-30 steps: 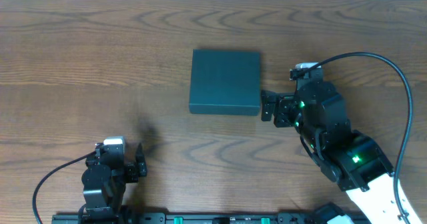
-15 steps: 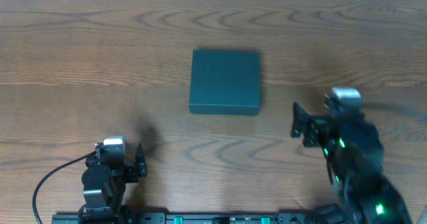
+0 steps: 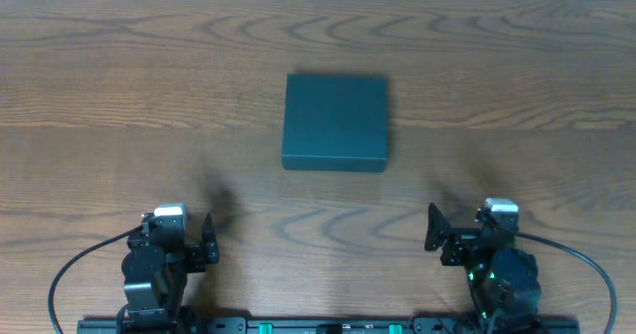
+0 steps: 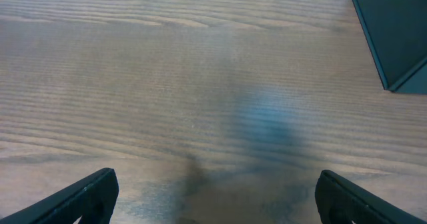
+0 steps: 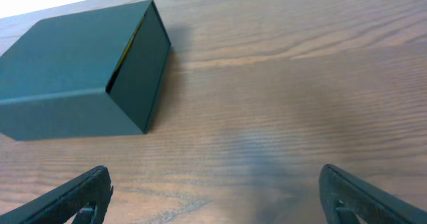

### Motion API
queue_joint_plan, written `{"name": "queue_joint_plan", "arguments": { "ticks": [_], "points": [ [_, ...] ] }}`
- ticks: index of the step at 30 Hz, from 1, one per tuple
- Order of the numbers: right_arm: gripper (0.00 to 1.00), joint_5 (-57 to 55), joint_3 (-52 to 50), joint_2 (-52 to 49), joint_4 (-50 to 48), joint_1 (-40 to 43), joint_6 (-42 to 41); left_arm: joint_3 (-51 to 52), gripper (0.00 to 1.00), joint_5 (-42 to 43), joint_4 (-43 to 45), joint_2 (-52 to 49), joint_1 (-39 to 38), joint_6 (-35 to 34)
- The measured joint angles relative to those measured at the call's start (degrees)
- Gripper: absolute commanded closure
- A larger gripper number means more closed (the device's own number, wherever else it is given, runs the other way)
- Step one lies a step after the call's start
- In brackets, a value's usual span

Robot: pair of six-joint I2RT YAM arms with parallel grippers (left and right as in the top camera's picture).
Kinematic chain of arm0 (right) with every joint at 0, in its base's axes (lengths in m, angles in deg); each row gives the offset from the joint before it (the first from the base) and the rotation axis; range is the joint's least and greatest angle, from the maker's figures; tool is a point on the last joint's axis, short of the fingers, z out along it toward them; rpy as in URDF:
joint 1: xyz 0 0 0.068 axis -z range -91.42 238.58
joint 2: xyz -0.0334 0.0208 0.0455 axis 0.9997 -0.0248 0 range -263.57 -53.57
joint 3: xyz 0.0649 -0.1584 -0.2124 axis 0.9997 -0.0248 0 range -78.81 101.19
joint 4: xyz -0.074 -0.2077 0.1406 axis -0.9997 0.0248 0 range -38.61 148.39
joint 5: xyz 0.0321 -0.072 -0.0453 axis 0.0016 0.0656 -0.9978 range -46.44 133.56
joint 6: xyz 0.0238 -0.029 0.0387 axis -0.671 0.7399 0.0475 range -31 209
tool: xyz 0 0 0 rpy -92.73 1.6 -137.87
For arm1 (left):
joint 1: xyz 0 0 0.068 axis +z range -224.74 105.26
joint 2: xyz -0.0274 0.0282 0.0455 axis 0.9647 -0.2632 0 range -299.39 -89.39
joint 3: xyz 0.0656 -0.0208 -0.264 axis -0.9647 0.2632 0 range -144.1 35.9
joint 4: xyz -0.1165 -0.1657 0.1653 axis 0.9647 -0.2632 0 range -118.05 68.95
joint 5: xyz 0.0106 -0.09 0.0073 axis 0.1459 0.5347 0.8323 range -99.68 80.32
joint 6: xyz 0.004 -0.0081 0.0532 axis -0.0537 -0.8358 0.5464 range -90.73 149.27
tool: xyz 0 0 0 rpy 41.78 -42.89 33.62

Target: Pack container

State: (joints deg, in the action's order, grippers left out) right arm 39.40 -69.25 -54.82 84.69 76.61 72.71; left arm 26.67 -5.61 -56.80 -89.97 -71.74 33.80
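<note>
The container (image 3: 335, 119) is a dark teal-green square box, lid shut, at the middle of the wooden table. It also shows in the right wrist view (image 5: 80, 71) at the upper left and at the top right corner of the left wrist view (image 4: 397, 31). My left gripper (image 3: 207, 243) is open and empty at the front left, its fingers wide apart in the left wrist view (image 4: 213, 197). My right gripper (image 3: 437, 233) is open and empty at the front right, well in front of the container, fingers spread in the right wrist view (image 5: 217, 194).
The wooden table (image 3: 119, 95) carries nothing else in view. Its far edge runs along the top of the overhead view. Both arm bases sit at the near edge.
My right arm has drawn back from the container's right side to the front right of the table. The container and my left arm have not moved.
</note>
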Motion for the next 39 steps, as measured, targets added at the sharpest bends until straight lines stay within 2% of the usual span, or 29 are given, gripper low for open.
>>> {"name": "queue_joint_plan", "arguments": {
  "ticks": [39],
  "points": [
    [0.01,1.2,-0.4,0.3,0.0,0.0,0.0,0.0,0.05,0.0,0.0,0.0,0.0,0.0]
  ]
}}
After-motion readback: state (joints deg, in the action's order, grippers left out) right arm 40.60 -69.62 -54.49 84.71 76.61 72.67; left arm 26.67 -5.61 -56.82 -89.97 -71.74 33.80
